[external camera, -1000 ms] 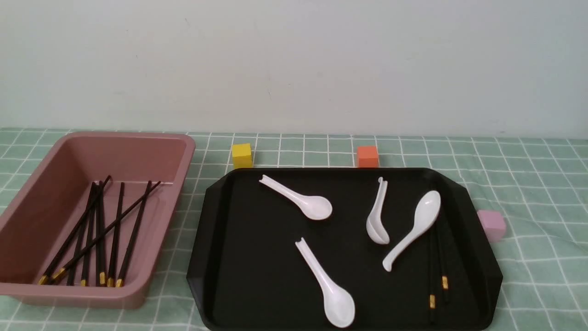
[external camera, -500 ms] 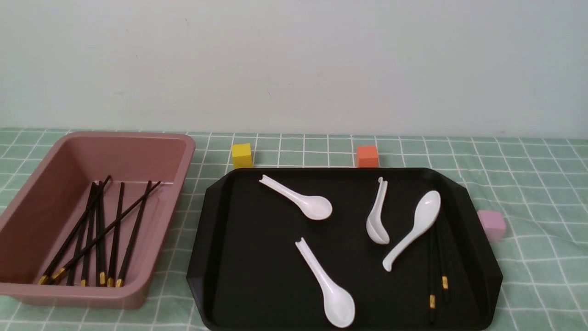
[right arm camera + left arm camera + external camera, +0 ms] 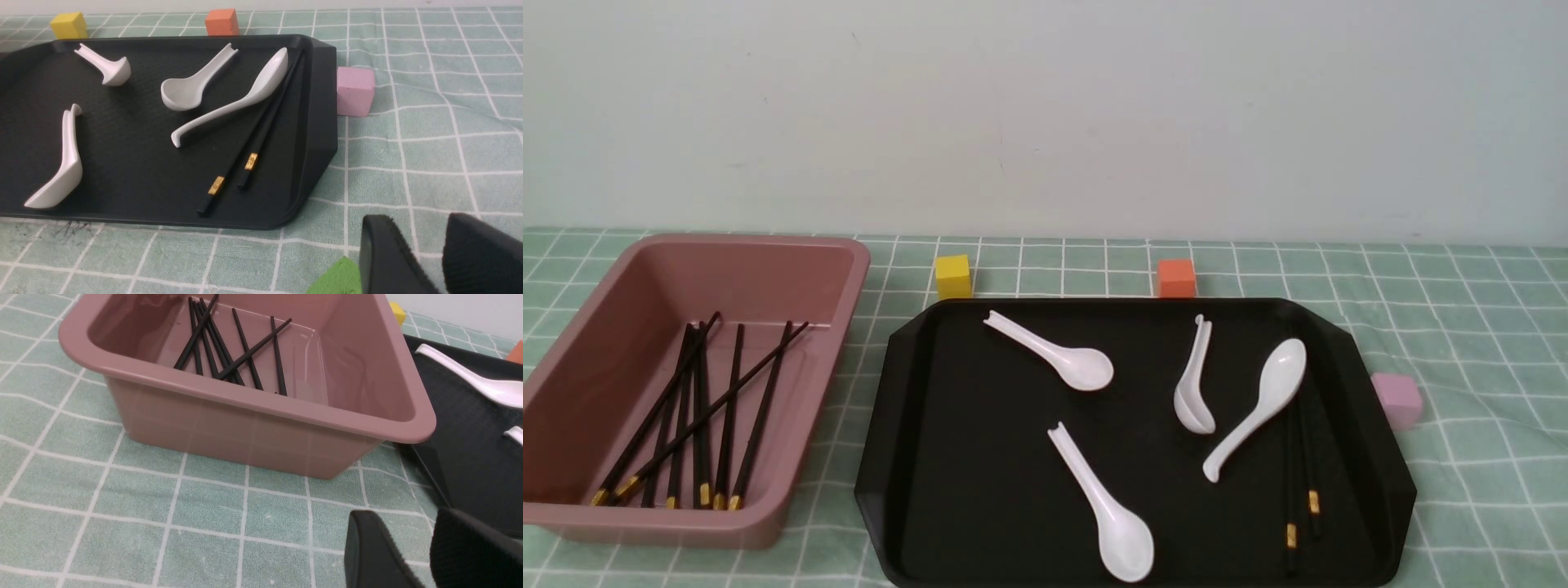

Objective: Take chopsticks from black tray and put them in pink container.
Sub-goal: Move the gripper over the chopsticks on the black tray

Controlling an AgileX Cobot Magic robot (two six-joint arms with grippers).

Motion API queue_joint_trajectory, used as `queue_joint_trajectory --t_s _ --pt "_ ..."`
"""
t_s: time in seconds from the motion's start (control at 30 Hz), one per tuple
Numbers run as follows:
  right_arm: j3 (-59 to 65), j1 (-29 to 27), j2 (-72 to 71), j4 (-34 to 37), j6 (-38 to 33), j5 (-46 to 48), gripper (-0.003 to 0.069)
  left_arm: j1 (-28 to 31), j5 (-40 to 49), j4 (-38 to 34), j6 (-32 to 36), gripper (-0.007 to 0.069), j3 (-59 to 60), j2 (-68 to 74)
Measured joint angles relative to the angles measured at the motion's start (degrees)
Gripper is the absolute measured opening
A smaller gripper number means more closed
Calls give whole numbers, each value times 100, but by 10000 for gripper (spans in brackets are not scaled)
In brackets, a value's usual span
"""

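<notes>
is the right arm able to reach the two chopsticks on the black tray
Probably yes. The thin black gold-banded chopsticks lie by the right rim of the glossy black tray, banded ends uncovered; a white ceramic spoon crowds their far ends. The right pincer sits open nearby.

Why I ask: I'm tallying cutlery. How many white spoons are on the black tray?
4, all on the black tray: far-left spoon, far-middle spoon lying on its side, right spoon beside the two chopsticks, near-middle spoon. None looks hidden.
</notes>
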Motion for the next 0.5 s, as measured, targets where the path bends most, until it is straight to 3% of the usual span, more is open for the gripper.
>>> queue_joint_trajectory --t_s 0.5 --pt "0 0 0 167 0 -19 240 0 0 0 0 239 0 0"
